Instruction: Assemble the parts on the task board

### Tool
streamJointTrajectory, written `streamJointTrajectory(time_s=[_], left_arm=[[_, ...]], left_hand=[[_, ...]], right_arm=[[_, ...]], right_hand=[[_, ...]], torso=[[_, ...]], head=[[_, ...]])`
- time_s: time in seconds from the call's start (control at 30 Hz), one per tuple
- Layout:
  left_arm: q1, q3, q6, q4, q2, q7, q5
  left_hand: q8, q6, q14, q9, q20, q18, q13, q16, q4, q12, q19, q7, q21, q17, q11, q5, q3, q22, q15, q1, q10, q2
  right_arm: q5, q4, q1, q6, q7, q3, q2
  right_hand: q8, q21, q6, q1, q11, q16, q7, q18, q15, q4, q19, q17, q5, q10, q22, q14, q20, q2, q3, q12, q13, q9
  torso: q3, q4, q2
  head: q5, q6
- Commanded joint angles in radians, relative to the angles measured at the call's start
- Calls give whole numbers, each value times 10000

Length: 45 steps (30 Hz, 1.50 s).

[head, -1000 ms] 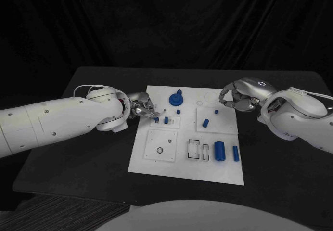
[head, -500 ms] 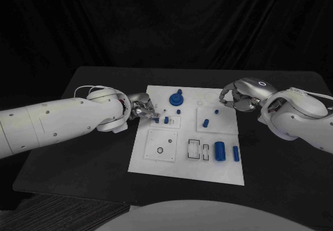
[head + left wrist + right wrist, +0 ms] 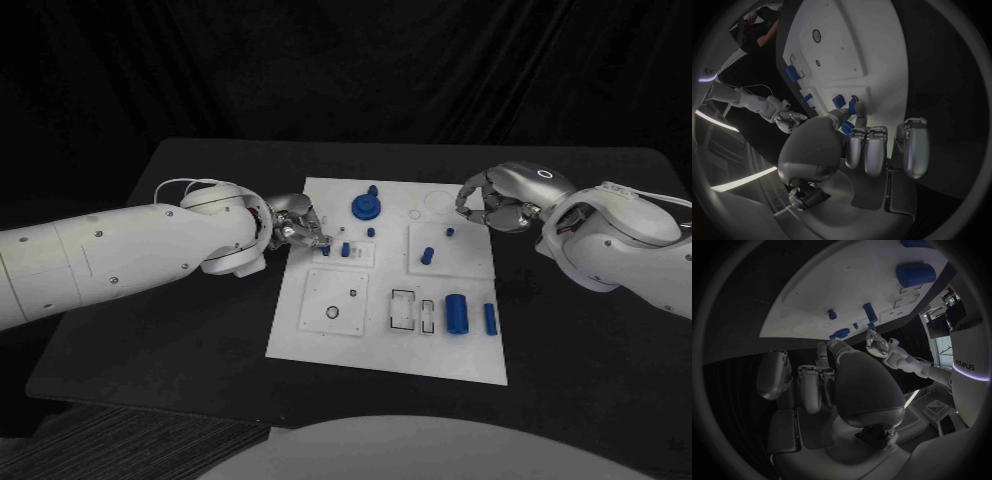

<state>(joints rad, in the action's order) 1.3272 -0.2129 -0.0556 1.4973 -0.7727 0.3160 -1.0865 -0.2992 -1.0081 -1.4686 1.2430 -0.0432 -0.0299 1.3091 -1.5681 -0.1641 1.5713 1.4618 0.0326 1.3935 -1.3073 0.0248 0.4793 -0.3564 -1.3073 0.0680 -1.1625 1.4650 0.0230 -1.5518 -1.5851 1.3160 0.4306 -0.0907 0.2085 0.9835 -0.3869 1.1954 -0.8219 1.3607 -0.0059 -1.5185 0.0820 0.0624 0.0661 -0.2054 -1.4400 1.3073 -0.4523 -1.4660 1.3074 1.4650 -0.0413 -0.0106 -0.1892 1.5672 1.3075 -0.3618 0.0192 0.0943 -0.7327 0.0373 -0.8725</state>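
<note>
On the black table (image 3: 188, 330) the white task board (image 3: 378, 330) lies lengthwise between the two arms, with bare tabletop on every side of it. The left hand (image 3: 299, 226) rests over the board's left edge near the far end, fingertips down at a small blue part (image 3: 852, 106); it seems to pinch that piece, though the contact is too small to be sure. The right hand (image 3: 490, 200) hovers beside the board's far right edge, fingers curled inward with nothing in them.

Other blue parts sit on the board: a round knobbed piece (image 3: 368, 206) at the far end, a thick cylinder (image 3: 457, 312) and a slim bar (image 3: 490, 319) toward the near right.

To do this step well, the left hand should probably press the small part straight down into its seat, keeping the wrist steady so neighbouring pieces (image 3: 348, 249) just beside it are not knocked. Open room lies outward over the left tabletop for withdrawal.
</note>
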Motion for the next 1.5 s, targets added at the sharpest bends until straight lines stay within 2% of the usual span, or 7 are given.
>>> streamJointTrajectory(time_s=[0.03, 1.4, 1.5], left_arm=[[-22, 6, 2, 33, 6, -142, -14], [-59, 6, 359, -26, -5, -66, -14], [-61, 6, 341, -31, 6, -78, -14]], left_hand=[[-15, 11, -1022, 15, 34, -146, 2617, -27, -16, -5, -22, -57, -16, -2635, 85, -32, -38, -2047, 58, 73, 1058, -4], [-23, 9, -1022, 23, 33, -156, 2617, -27, 24, -5, -50, -59, -59, -2635, 85, -59, -129, -2033, 57, 48, 1058, 4], [-28, 17, -1022, 33, 28, -155, 2617, -27, 17, -5, -53, -39, -60, -2635, 70, -303, -213, -2033, 49, 107, 1058, 23]], right_arm=[[-20, -19, -30, 159, -126, -6, 15], [-20, -17, -41, 157, -144, -6, 18], [-20, -16, -41, 155, -144, -6, 16]], right_hand=[[2, -65, 35, 84, -40, 54, 10, 146, 46, 7, 57, 2102, -62, -1048, 1611, 894, 9, -39, -80, 36, 2633, 9], [-1, -59, 30, 77, -42, 53, 10, 144, 48, 17, 53, 2104, -80, -1048, 1614, 895, 11, -36, -94, 36, 2633, 7], [-1, -59, 30, 77, -42, 53, 10, 144, 48, 17, 53, 2104, -80, -1048, 1614, 895, 11, -36, -94, 36, 2633, 7]], torso=[[-8, -4, 4], [3, 6, 2], [3, 1, 1]], head=[[-7, -2], [19, -2], [23, -2]])
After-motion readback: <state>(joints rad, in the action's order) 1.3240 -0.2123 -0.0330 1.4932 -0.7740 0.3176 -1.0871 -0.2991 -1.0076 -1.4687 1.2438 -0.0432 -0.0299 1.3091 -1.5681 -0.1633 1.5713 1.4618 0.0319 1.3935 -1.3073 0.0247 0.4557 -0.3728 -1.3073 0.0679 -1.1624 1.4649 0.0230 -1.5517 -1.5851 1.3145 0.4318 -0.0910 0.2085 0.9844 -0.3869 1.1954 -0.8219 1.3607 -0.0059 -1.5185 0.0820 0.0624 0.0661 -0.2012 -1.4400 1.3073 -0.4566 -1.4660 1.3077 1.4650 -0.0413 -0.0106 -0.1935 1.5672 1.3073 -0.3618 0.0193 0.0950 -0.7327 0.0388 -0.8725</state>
